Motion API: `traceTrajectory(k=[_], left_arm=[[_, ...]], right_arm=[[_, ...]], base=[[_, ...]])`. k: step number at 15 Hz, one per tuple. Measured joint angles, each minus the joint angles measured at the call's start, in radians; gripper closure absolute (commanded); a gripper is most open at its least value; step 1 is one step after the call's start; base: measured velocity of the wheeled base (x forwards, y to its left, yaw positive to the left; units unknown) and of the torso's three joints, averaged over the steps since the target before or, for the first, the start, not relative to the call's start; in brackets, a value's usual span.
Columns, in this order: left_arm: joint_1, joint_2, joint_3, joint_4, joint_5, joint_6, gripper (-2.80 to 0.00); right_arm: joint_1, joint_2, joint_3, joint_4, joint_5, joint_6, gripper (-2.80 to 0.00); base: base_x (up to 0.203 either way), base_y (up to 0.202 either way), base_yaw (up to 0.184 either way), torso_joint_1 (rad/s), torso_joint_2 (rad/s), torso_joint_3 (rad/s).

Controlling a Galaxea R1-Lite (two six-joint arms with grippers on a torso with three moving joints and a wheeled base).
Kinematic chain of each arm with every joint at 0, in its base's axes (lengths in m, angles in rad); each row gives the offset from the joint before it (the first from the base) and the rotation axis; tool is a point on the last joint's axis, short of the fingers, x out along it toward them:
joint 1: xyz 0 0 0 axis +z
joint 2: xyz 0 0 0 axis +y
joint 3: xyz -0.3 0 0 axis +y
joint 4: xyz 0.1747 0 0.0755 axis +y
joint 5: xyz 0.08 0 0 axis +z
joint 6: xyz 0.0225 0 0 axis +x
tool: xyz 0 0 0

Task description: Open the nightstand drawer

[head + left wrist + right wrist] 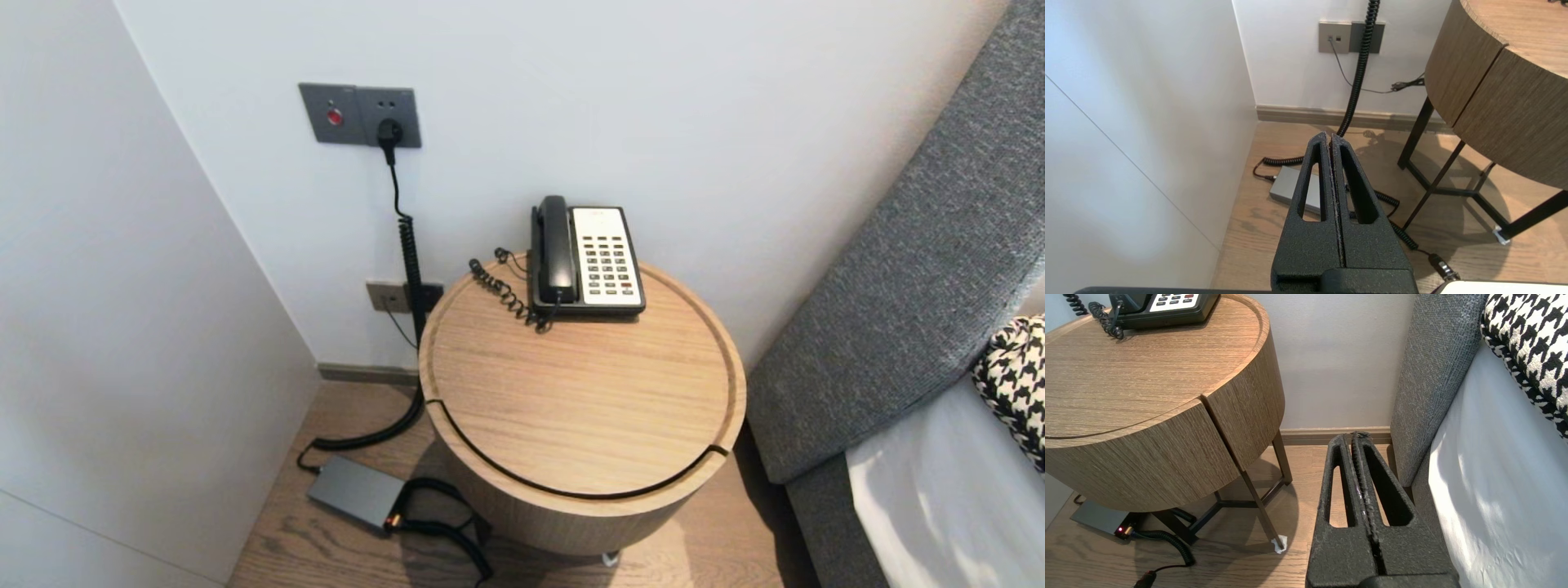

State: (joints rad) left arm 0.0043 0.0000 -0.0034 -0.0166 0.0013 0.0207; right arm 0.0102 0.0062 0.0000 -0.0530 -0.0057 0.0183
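The telephone [608, 261] is black with a cream keypad face, its handset [557, 245] and coiled cord [506, 298] black. The round desk [571, 408] shows pale oak grain. The wall plate [359, 102] is grey with a red button [335, 116], the power adapter [357, 492] grey, the headboard [914, 269] flecked grey, the pillow [1016, 376] black-and-white houndstooth. The left gripper [1329, 136] and right gripper [1355, 435] are matt black.

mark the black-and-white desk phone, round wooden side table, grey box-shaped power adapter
black-and-white desk phone [608, 261], head view, white keypad panel
round wooden side table [571, 392], head view, bare top
grey box-shaped power adapter [357, 492], head view, top face
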Motion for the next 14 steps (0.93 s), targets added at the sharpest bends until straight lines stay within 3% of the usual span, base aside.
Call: traceTrajectory(k=[6,14], left_arm=[[0.000,0.109,-0.224,0.109,-0.053,-0.015,0.00],[-0.008,0.599,-0.664,0.144,-0.171,-0.151,0.00]], right_arm=[[0.000,0.000,0.000,0.000,0.000,0.000,0.00],[0.000,0.000,0.000,0.000,0.000,0.000,0.00]], base=[[0.000,0.000,0.000,0.000,0.00,0.000],[0.000,0.000,0.000,0.000,0.00,0.000]])
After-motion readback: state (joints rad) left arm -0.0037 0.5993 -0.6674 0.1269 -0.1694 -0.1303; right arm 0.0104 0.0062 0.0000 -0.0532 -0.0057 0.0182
